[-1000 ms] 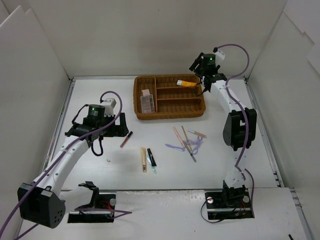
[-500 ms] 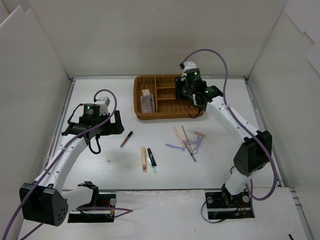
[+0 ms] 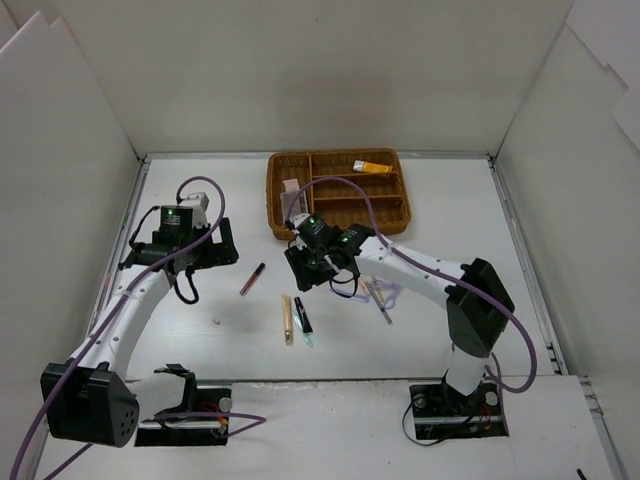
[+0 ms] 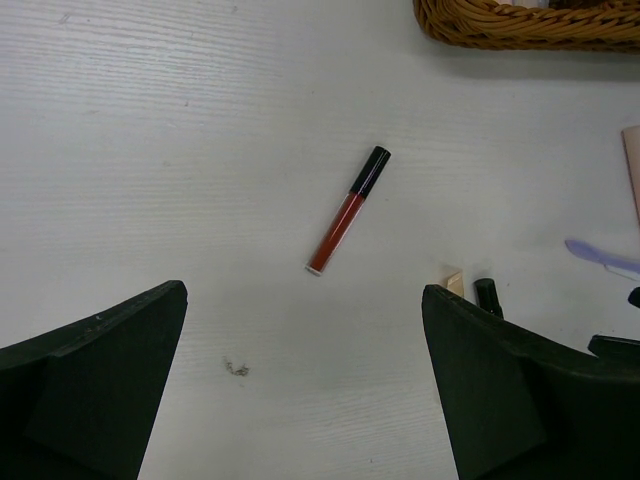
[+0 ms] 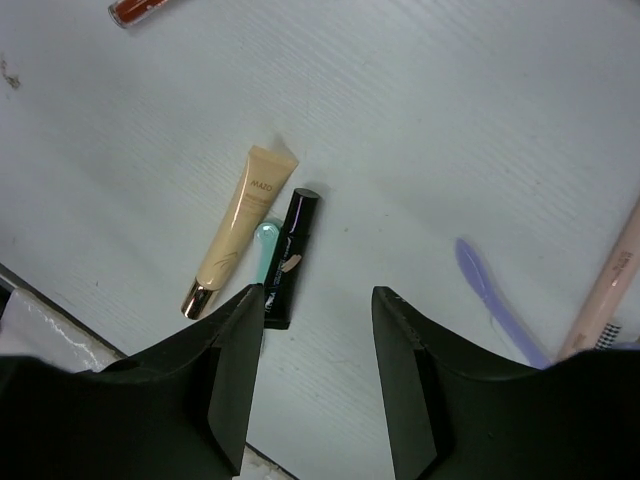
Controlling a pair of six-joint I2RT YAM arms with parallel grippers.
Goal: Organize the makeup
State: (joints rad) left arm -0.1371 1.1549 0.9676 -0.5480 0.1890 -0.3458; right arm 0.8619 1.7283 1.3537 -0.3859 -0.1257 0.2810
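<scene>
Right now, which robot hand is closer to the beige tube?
Right. The right gripper hovers open just beside the beige tube and the black stick next to it. The left gripper is farther off, open, facing the red lip gloss.

The left arm (image 3: 120,315) and right arm (image 3: 415,260) are white tubes joined by boxy black housings, each trailing a purple cable (image 3: 200,182). A small green light (image 3: 172,212) glows at each wrist. The fingers (image 4: 90,380) are matte black wedges.
</scene>
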